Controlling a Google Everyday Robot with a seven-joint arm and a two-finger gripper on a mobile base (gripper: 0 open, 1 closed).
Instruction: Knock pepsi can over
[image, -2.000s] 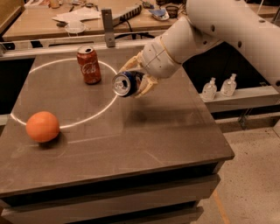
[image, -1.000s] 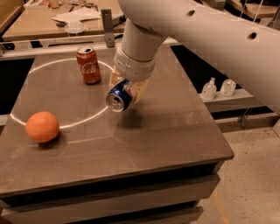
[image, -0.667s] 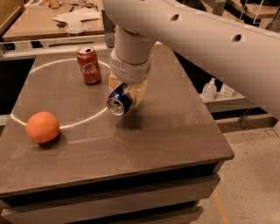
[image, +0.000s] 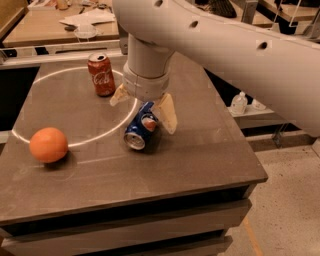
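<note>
The pepsi can (image: 140, 129) is dark blue with a round red-white-blue logo. It lies on its side on the dark table (image: 200, 150), silver top toward the camera, near the table's middle. My gripper (image: 142, 116) points down right over it. Its two tan fingers (image: 167, 113) are spread apart, one on each side of the can's rear end, and do not clamp it. The big white arm fills the upper right of the view and hides the table behind the can.
A red cola can (image: 101, 74) stands upright at the back left, close to the left finger. An orange (image: 48, 144) sits at the front left. A white circle line (image: 90, 140) is marked on the table. Shelves with small bottles (image: 239, 102) lie to the right, below table level.
The gripper carried the pepsi can tilted on its side and turned above the table's middle. Now the can lies on the table and the fingers are spread.
</note>
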